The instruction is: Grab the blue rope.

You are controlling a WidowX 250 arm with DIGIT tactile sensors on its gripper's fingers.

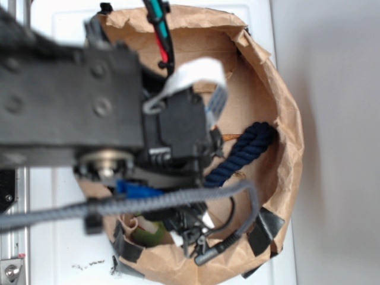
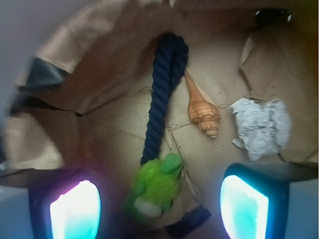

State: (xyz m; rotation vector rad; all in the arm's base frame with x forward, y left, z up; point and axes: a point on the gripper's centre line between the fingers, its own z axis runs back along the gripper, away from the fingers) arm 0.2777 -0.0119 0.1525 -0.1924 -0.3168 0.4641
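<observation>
The blue rope [image 2: 162,94] is a thick dark navy twisted length lying on the brown paper floor of a bag, running from the top centre of the wrist view down to a green plush toy [image 2: 155,183]. In the exterior view the blue rope [image 1: 242,154] pokes out to the right of the arm. My gripper [image 2: 159,206] is open, its two glowing pads wide apart at the bottom corners of the wrist view. The toy lies between and below them; the rope is further ahead, untouched. In the exterior view the gripper [image 1: 190,228] hangs high above the bag's floor.
A striped brown seashell [image 2: 202,110] lies right of the rope, and a crumpled white paper ball [image 2: 260,127] further right. The brown paper bag's walls [image 1: 284,130] ring everything, with black tape patches [image 1: 265,228]. A grey braided cable [image 1: 142,205] crosses the exterior view.
</observation>
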